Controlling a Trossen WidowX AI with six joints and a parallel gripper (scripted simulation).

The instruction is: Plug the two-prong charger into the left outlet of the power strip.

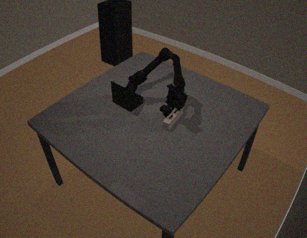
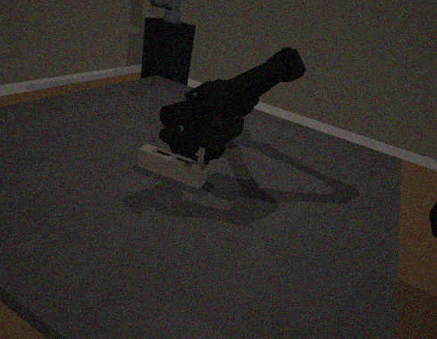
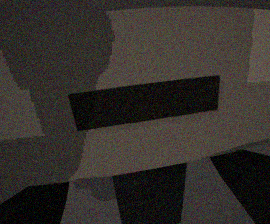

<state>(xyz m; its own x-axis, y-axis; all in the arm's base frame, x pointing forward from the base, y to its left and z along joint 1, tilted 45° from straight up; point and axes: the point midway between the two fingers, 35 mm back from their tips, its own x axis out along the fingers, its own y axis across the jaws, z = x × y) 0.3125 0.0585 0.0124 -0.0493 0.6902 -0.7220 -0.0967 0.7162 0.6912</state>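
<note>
The pale power strip [image 1: 167,124] [image 2: 168,165] [image 3: 170,45] lies on the grey table, with dark outlet recesses on top; one recess [image 3: 145,102] fills the middle of the wrist view. My gripper [image 1: 176,108] [image 2: 199,158] [image 3: 141,162] is open, low over one end of the strip. The charger [image 3: 151,197] shows as a dark block between the spread fingers in the wrist view, with a gap on each side. It does not stand out from the dark gripper in the top and exterior views. Its prongs are hidden, so I cannot tell whether they are inside an outlet.
The arm's dark base block [image 1: 124,99] stands on the table [image 1: 126,159] behind the strip. A tall black pedestal [image 1: 115,30] [image 2: 166,49] stands beyond the table's far corner. The light is dim, and the arm's shadow falls around the strip.
</note>
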